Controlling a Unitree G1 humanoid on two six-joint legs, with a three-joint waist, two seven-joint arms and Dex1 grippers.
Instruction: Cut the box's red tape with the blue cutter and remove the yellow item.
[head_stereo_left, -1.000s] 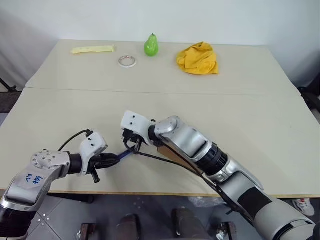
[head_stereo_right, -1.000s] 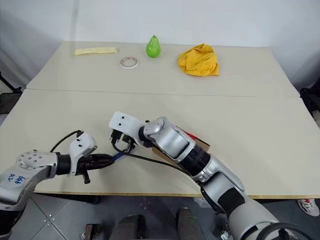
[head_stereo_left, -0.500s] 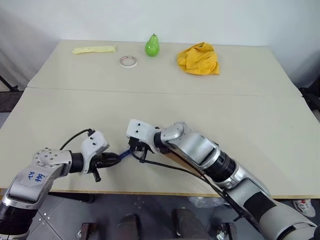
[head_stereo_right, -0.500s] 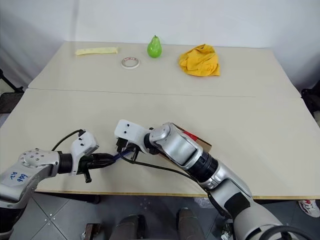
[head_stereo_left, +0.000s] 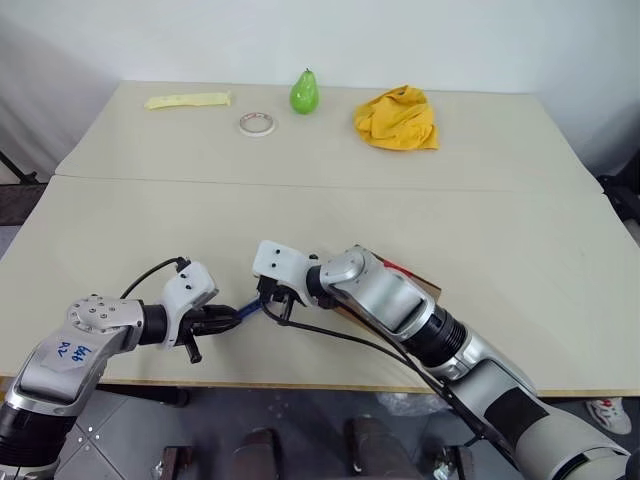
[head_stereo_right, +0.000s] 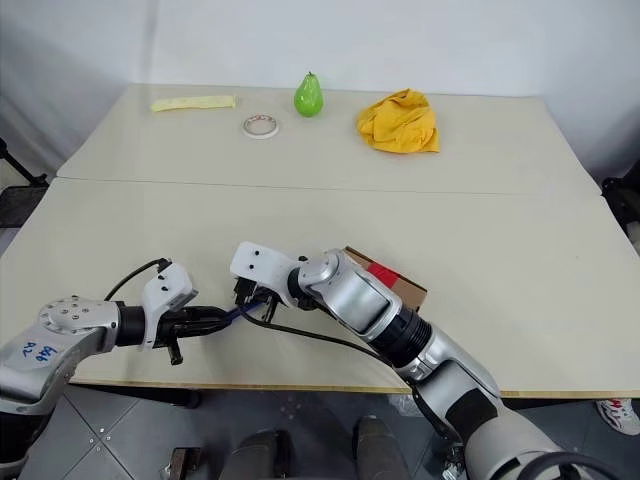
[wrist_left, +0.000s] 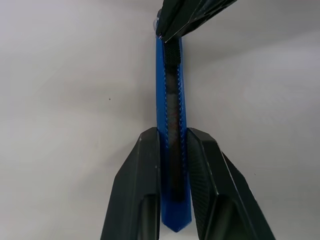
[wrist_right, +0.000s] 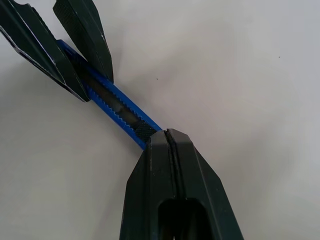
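Beige table (head_stereo_left: 520, 230): left gripper (head_stereo_left: 232, 317) pinches blue cutter (wrist_left: 170, 125), right gripper (wrist_right: 167, 137) pressed together at its tip; box (head_stereo_right: 402, 287) w/ red tape (head_stereo_right: 384, 273) uncut, nothing removed yet.

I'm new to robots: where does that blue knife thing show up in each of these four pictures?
Left eye view: the blue cutter lies low and left of centre, between the two grippers.
Right eye view: same spot, low left of centre.
Left wrist view: it runs up the middle, clamped by the left gripper.
Right wrist view: it slants across the upper left.
Shared landmark: the shut right gripper at the cutter's end.
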